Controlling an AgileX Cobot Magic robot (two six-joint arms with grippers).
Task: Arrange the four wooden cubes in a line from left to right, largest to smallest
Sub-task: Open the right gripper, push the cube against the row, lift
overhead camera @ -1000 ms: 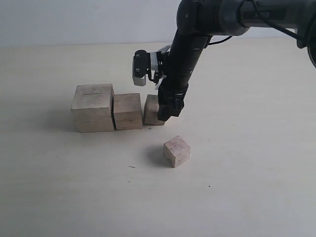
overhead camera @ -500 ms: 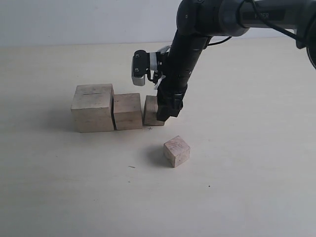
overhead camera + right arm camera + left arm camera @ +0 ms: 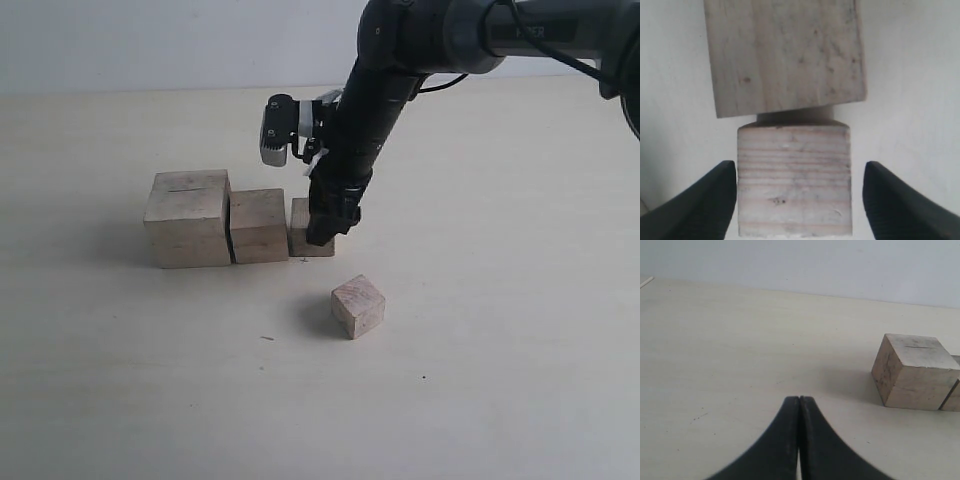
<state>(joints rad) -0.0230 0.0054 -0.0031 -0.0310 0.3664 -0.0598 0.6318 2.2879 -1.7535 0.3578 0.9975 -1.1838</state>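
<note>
Right wrist view | right gripper (image 3: 799, 167) spread wide astride third cube (image 3: 794, 190), gaps both sides | left gripper (image 3: 799, 400) closed, empty

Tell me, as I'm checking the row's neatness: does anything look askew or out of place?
Yes. One loose cube sits apart from the row, nearer the camera, turned corner-on rather than square. The largest cube, middle cube and third cube stand side by side, the open right gripper straddling the third.
</note>
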